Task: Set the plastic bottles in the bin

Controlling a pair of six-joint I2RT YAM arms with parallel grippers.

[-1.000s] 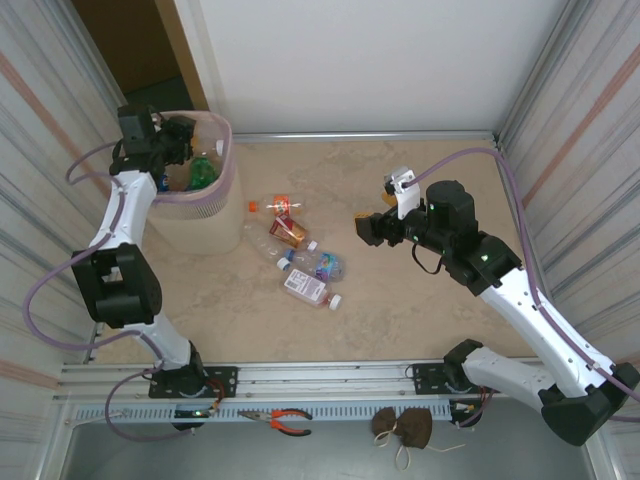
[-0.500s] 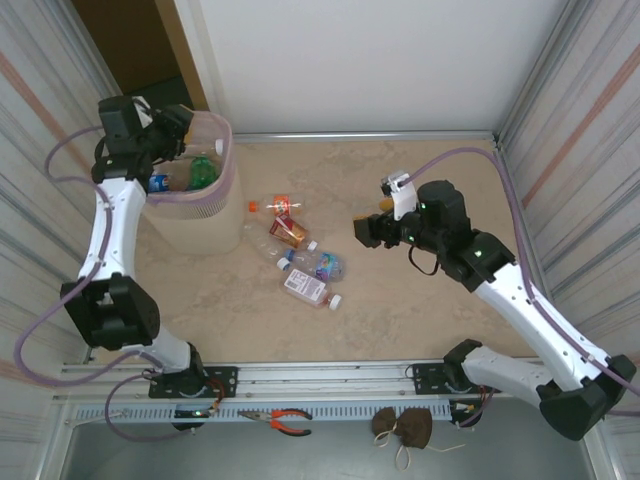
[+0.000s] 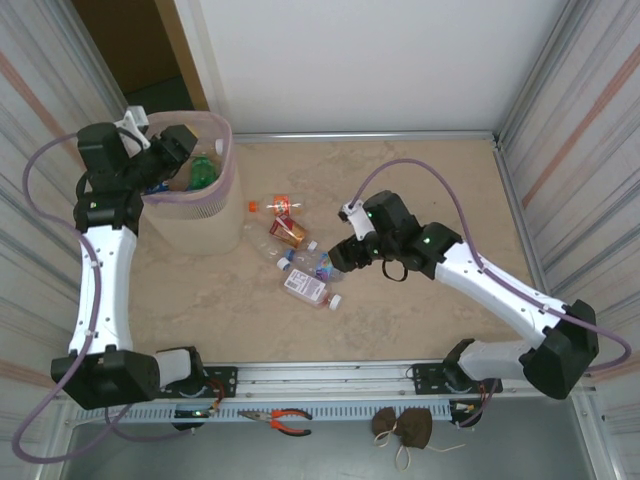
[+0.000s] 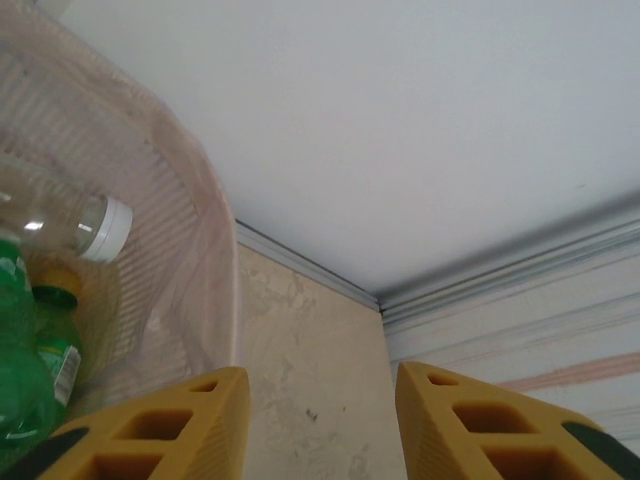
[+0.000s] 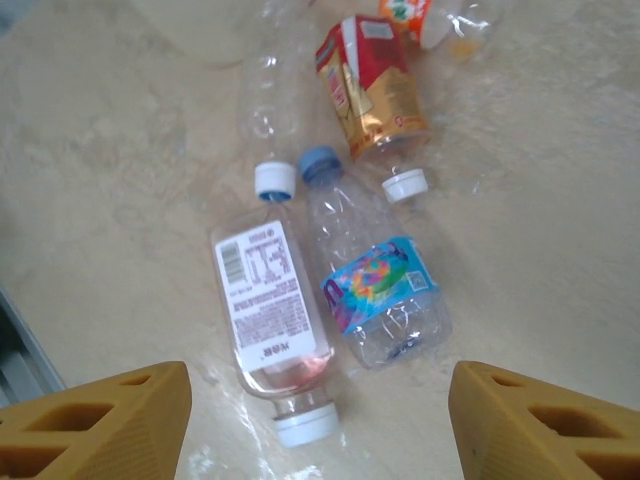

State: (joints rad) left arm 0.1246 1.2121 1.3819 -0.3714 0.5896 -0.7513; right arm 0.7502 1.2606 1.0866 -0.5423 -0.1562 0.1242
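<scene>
Several plastic bottles (image 5: 375,290) on table (image 3: 400,330) just below spread right pincer (image 3: 340,257)

Top view: the left arm (image 3: 100,285) stands tall along the left edge, its left gripper (image 3: 172,150) at upper left with fingers a little apart. The right arm (image 3: 490,285) extends from lower right toward centre, its right gripper (image 3: 338,256) pointing down with fingers spread wide.
</scene>
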